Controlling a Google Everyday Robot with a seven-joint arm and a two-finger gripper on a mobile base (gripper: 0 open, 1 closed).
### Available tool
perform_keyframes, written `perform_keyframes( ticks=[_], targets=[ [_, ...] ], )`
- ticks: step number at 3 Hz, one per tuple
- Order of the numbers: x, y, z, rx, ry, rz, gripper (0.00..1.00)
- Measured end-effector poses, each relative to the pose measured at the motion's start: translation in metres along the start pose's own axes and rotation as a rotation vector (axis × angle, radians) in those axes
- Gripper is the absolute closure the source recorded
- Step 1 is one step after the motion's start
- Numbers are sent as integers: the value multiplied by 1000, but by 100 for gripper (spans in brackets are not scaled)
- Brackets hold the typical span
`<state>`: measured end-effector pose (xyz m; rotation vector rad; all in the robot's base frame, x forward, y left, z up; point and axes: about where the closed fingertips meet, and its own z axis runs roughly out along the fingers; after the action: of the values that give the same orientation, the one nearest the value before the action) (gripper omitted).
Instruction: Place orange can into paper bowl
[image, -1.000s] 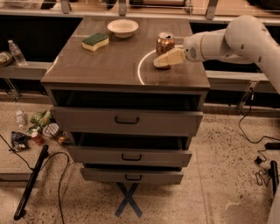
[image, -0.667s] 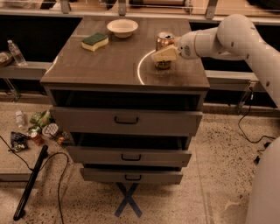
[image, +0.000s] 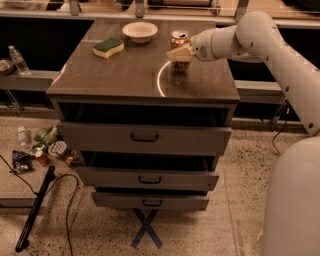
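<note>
The orange can (image: 179, 39) is upright at the right back of the cabinet top (image: 125, 75), its silver top showing. My gripper (image: 180, 54) reaches in from the right and is closed around the can's middle, hiding most of its body. The can's base is at or just above the surface; I cannot tell which. The paper bowl (image: 140, 31) is empty at the back centre, a short way left of and behind the can. The white arm (image: 260, 35) stretches in from the right.
A yellow sponge with a green top (image: 108, 47) lies left of the bowl. The cabinet's drawers (image: 145, 136) stand partly pulled out. Floor litter (image: 45, 147), a black cable and a plastic bottle (image: 18, 60) are on the left.
My gripper has moved left onto the can. The can has shifted slightly left and back, toward the bowl, together with the gripper.
</note>
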<state>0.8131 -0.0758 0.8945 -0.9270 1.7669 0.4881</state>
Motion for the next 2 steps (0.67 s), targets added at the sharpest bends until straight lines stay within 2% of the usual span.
perform_keyframes(
  ticks=[1,2],
  targets=[
    [-36,-2,21,28,-30,-26,100],
    [-59,0,49,31,-50,-26,100]
  ],
)
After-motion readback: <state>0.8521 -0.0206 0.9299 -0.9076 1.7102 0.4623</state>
